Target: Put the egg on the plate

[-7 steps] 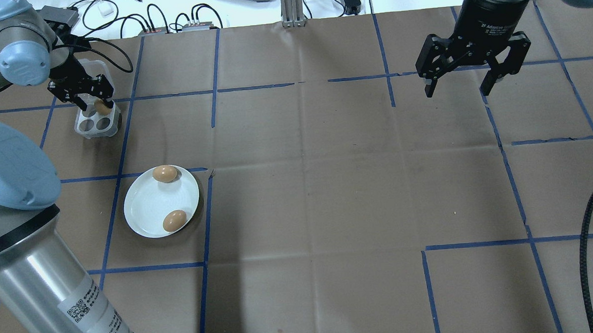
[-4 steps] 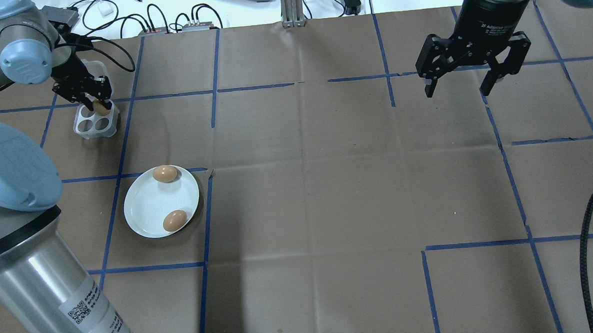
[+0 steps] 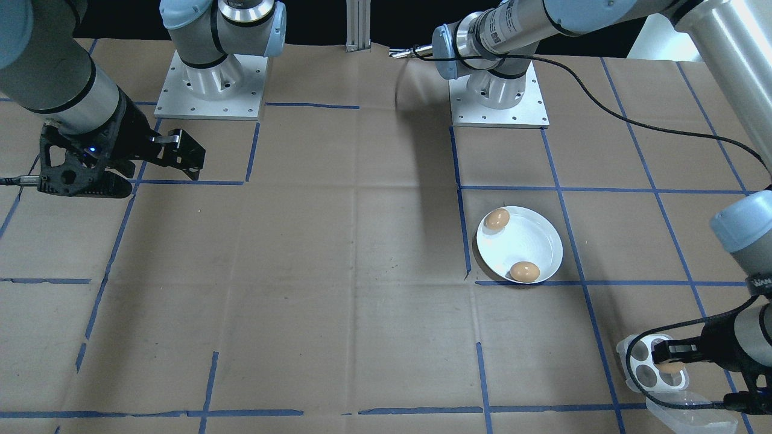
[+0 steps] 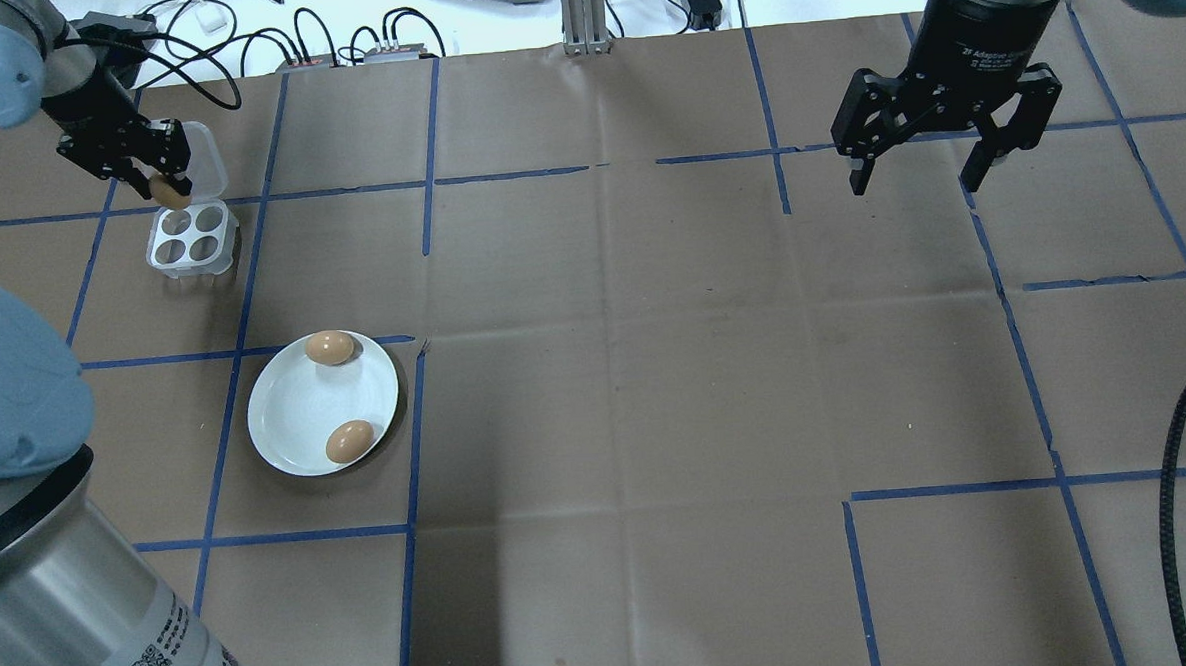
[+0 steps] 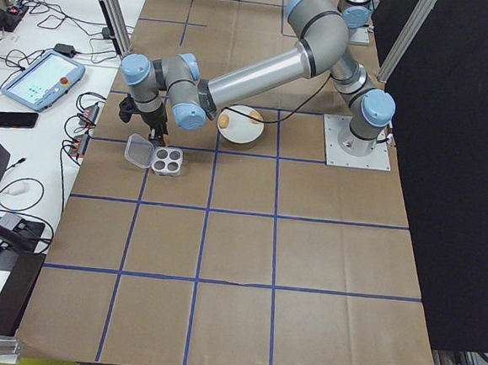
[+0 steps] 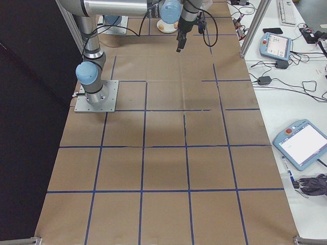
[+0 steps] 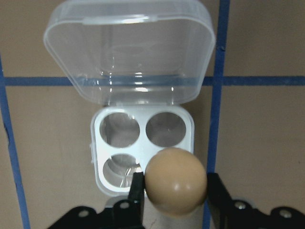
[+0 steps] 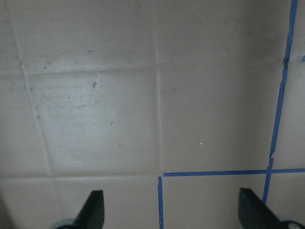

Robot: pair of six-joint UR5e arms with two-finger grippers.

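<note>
While clamping a smooth brown egg (image 4: pixel 171 194) between the fingers of the black two-finger left tool (image 4: pixel 161 184), hovers in the overhead view above the far left corner of the small clear plastic four-well tray (image 4: pixel 190 236), lid (image 4: pixel 200 155) hinged open behind. Shows all four wells empty. Finds the round glossy white plate (image 4: pixel 306 411) nearer the robot on the brown paper-covered table (image 4: pixel 655 370), apart from the tray, already carrying two brown eggs, one at the far rim (image 4: pixel 329 346) and one at the near rim (image 4: pixel 348 441), with a bare middle. Leaves the black right tool (image 4: pixel 915 181) far across the table, spread wide and holding nothing.

From the front-facing view, confirms the egg pinched over the tray, with plate and tray well apart.

From the left side view, places the near arm's tool above the tray; too small to read more.

From the right side view, adds nothing on the egg.

From the left wrist view, looks down past the egg, squeezed on both sides by dark fingers (image 7: pixel 138 191), covering one well, the other three bare.

From the right wrist view, shows only table between parted fingertips.

Judged step: egg gripped and raised clear, carry to plate not yet begun. Next move likely calls for travelling towards the plate, lowering over the bare middle, away from both resting eggs, then releasing gently to avoid rolling or cracking.
</note>
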